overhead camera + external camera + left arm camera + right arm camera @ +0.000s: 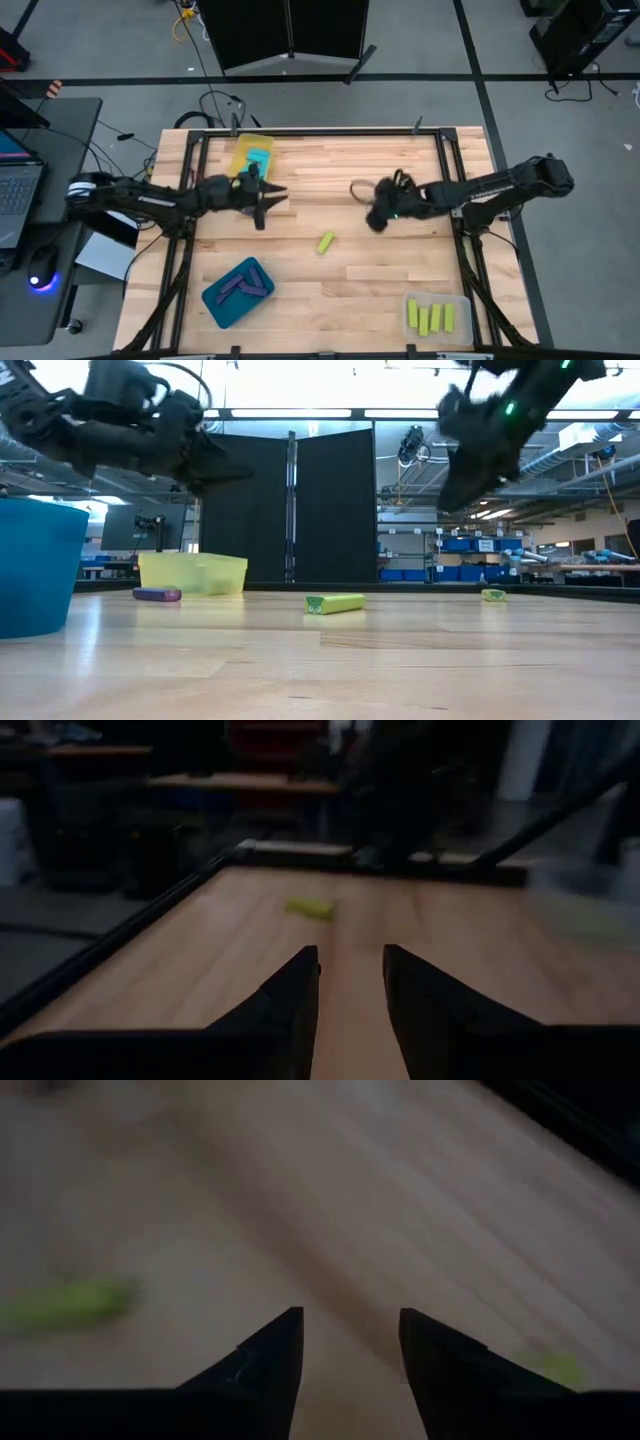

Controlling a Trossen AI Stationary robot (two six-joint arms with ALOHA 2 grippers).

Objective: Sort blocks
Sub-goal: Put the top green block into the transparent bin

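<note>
From above: one yellow-green block [326, 241] lies loose mid-table, between the left gripper [268, 197] and right gripper [374, 214], with purple blocks [243, 284] in the blue tray [218, 302] near left, cyan ones in the yellow tray [243, 148] far left, green ones in the clear tray [460, 302] near right. Table level: both grippers hang above the wood, and the block [335, 603] has open room all round, well off the edges. Wrist views: each arm's jaws stand apart and empty; sorting looks nearly done, and the next move likely calls for the right arm to drop onto the block [65, 1302], then carry it to the clear tray.

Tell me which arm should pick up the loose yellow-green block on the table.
Right, probably. The right gripper hangs open near the small yellow-green bar-shaped block, on the side of the clear tray holding matching blocks. The left gripper, also open, hovers by the yellow tray.
</note>
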